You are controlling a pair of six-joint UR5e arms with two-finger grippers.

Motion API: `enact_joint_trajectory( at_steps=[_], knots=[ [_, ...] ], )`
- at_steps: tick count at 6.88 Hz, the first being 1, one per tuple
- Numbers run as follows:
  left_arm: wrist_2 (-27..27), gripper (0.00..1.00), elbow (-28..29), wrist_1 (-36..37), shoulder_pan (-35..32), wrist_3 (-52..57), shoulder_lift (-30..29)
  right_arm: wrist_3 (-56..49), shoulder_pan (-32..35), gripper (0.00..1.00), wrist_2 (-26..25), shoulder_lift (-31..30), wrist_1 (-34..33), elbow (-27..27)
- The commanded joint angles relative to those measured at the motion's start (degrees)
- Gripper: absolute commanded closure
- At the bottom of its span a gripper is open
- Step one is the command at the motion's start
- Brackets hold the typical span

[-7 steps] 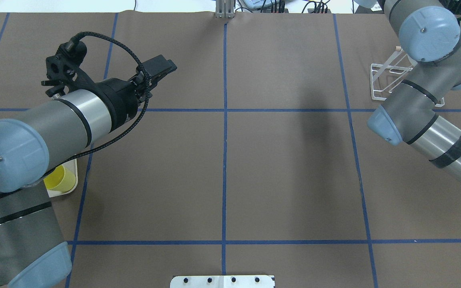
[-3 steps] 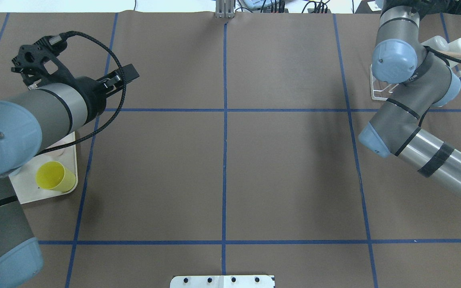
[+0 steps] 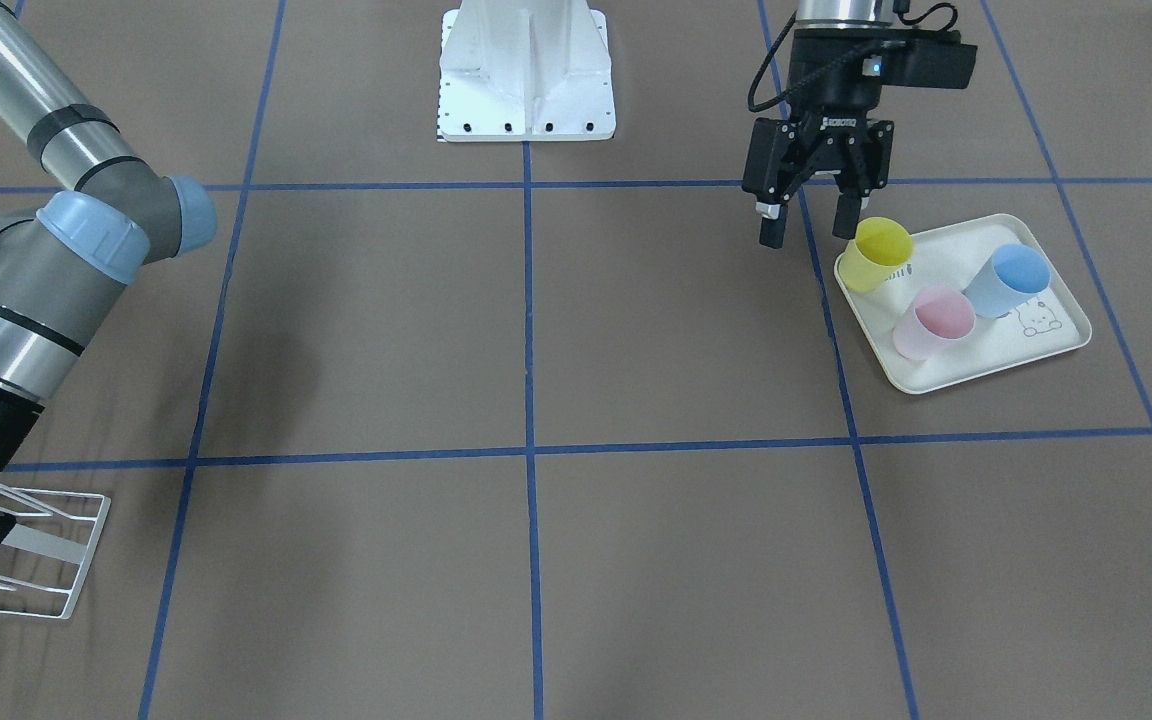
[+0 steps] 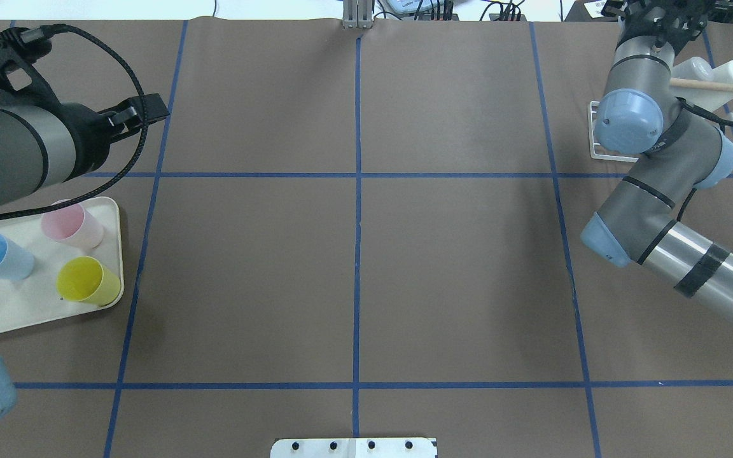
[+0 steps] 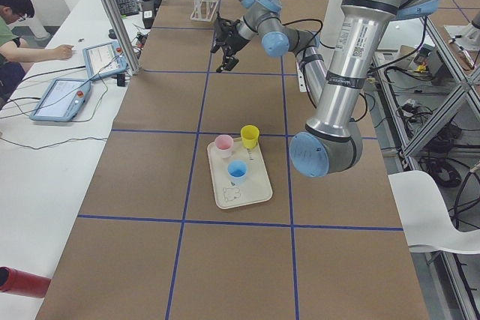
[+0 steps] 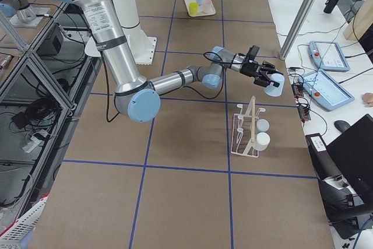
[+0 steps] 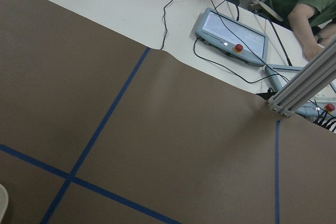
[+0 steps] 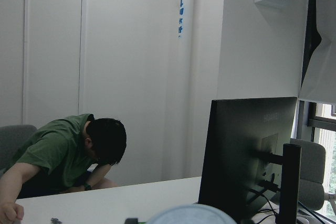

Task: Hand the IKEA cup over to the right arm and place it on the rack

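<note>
Left tool (image 3: 806, 232) is hovering released beside the yellow cup (image 3: 878, 256); handover is done and rack (image 6: 240, 135) placement is pending; right tool (image 6: 269, 77) grip unreadable.

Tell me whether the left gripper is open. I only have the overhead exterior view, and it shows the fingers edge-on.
Observer: Open. The front-facing view shows the left gripper with its jaws spread and nothing between them.
Operator: And the right gripper? It runs off my top edge.
Observer: In the exterior right view, the right gripper has a pale cup at its tip, apart from the rack. Whether its jaws clamp the cup cannot be judged from there.
</note>
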Motion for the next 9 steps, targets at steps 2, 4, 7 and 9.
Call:
enact_joint_trajectory(
  at_steps=[2, 4, 7, 9],
  knots=[
    [-0.7, 0.00, -0.2, 0.5, -0.6, 0.4, 0.1, -0.2, -0.3, 1.00, 0.5, -0.4, 0.1, -0.3],
    [-0.7, 0.00, -0.1, 0.5, -0.6, 0.4, -0.1, 0.5, -0.2, 1.00, 1.5, -2.9, 0.3, -0.3],
    [-0.7, 0.00, -0.1, 0.5, -0.6, 0.4, -0.1, 0.7, -0.2, 1.00, 3.9, -3.5, 0.3, -0.4],
    [-0.8, 0.00, 0.0, 0.5, -0.5, 0.3, -0.3, 0.8, 0.2, 1.00, 4.9, -3.7, 0.3, -0.9]
  ],
)
